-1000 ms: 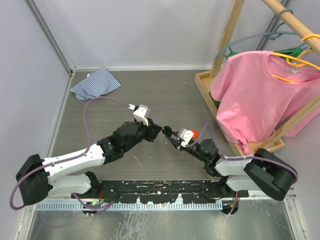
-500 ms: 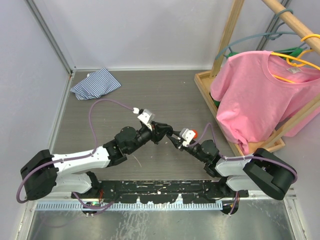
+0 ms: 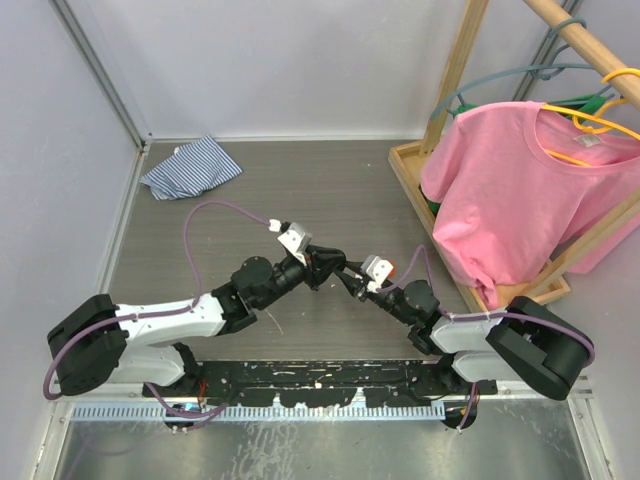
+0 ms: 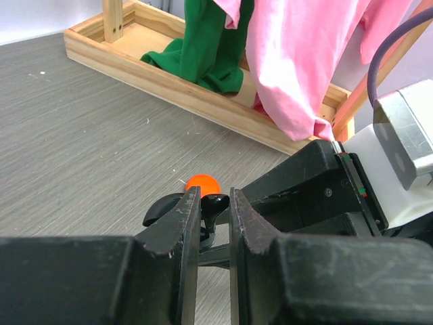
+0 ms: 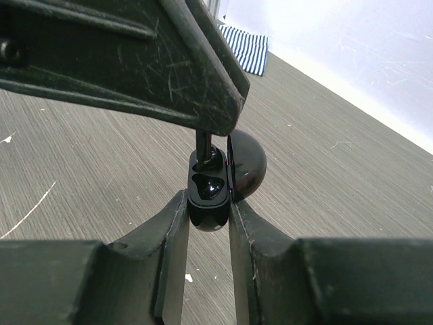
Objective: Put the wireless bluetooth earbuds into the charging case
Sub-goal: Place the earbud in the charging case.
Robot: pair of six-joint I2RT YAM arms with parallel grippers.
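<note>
From above, the left gripper (image 3: 334, 266) and right gripper (image 3: 350, 281) meet in the middle of the table (image 3: 330, 190), far from every edge, with bare room around.

Left wrist: fingers (image 4: 183, 227) pinch a black earbud (image 4: 214, 202).

Right wrist: fingers (image 5: 172, 233) squeeze the open charging case (image 5: 206, 196). The earbud touches its top.

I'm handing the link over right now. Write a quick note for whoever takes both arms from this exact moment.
Left gripper: shut on a small black short-stemmed earbud, held off the table.
Right gripper: shut on the open glossy black round charging case, with its lid swung aside.
Where: the grippers meet mid-table, and the earbud's stem is at the case's upper socket.
Done: the earbud and case are both in hand and lined up.
Left: seat the earbud fully, then release it. Whether the lower socket is filled cannot be told.
</note>
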